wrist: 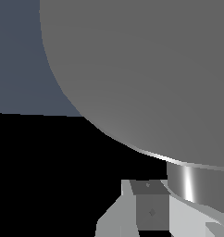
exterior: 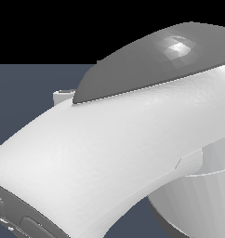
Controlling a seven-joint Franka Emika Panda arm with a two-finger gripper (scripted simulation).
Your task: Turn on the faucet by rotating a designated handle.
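Note:
The wrist view is mostly filled by the faucet [wrist: 146, 69], seen as a broad, flat, round grey face very close to the camera. Under its rim a narrow shiny silver-grey rod, the handle [wrist: 188, 183], sticks out. My gripper [wrist: 165, 208] is right at the handle. One finger with a dark pad [wrist: 151, 208] lies just beside the rod, and pale finger parts reach under the rod on its other side. The gap between the fingers is not shown clearly. In the exterior view my own white arm [exterior: 109, 153] hides the faucet, the handle and the gripper.
A small pale round stub [exterior: 63, 96] peeks out behind the arm in the exterior view. A dark blue-grey floor [exterior: 30, 102] lies beyond it, with black background above.

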